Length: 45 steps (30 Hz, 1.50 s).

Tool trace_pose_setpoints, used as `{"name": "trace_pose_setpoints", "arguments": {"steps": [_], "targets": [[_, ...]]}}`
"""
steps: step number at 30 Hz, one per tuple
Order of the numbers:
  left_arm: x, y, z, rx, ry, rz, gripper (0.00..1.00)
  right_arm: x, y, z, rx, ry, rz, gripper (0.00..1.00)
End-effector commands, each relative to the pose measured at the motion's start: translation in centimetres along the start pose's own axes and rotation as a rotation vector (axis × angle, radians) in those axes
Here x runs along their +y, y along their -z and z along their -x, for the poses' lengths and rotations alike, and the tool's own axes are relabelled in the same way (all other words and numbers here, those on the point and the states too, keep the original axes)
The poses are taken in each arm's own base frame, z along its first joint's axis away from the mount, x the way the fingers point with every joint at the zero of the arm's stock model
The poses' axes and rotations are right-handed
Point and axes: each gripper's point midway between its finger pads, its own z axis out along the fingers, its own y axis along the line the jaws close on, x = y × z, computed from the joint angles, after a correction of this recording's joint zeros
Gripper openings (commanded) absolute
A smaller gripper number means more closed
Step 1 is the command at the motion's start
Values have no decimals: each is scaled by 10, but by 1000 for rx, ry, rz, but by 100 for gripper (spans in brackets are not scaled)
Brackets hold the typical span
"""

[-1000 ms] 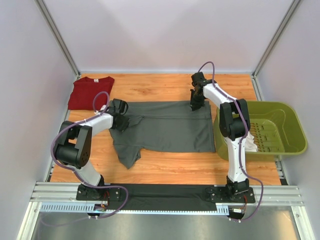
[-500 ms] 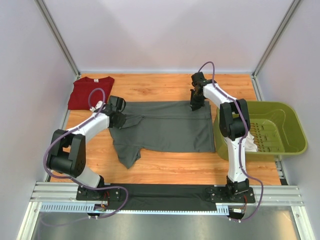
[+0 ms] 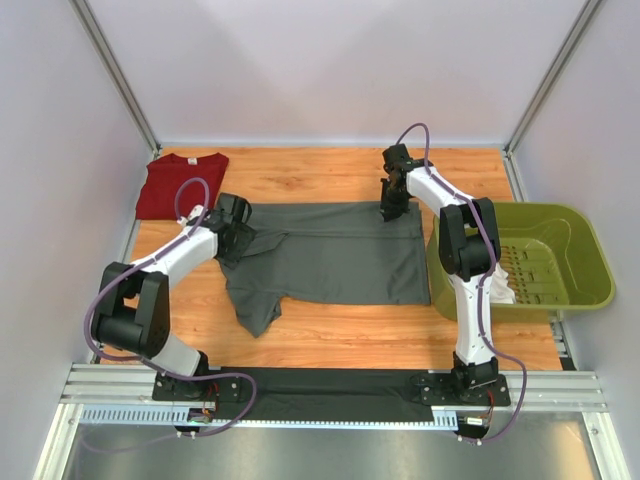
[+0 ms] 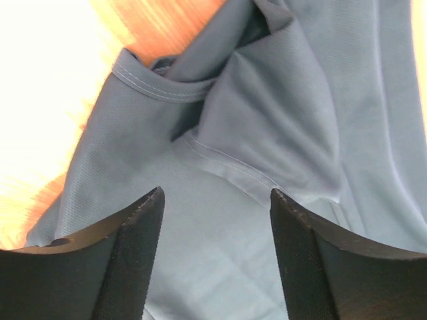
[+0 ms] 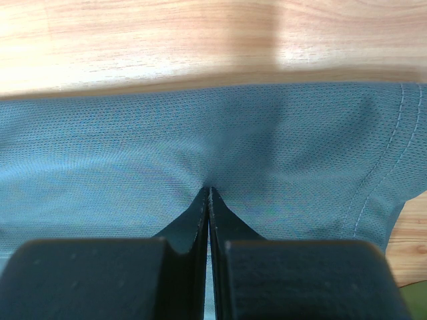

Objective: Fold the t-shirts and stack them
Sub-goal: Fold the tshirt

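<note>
While left tool (image 4: pixel 217 197) gapes above grey t-shirt (image 3: pixel 340 255) — right tool (image 5: pixel 209 195) rests shut near its far edge.

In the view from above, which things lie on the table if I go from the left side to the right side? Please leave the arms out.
dark red t-shirt → dark grey t-shirt → olive-green basket
</note>
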Motion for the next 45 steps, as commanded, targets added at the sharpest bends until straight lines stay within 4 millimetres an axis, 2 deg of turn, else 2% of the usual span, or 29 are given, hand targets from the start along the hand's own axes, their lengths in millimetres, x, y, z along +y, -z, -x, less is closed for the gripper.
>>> {"name": "trace_pose_setpoints", "arguments": {"steps": [1,7,13,16,23,33,45], "targets": [[7,-10,6,-35,8,44,70,7,7,5,-21,-2,17,0],[5,-24,3,-22,18,63,65,6,7,4,-17,-4,15,0],[1,-30,7,-37,16,61,50,6,6,4,-19,-4,17,0],[0,-35,9,-32,25,60,32,11,6,2,-4,-3,45,0],[-4,-27,14,-36,30,42,0,10,6,2,-5,-3,40,0],[-17,4,23,-29,28,-29,0,10,5,2,-6,-8,36,0],[-13,24,14,27,48,-64,0,10,5,1,-2,-13,34,0]]}}
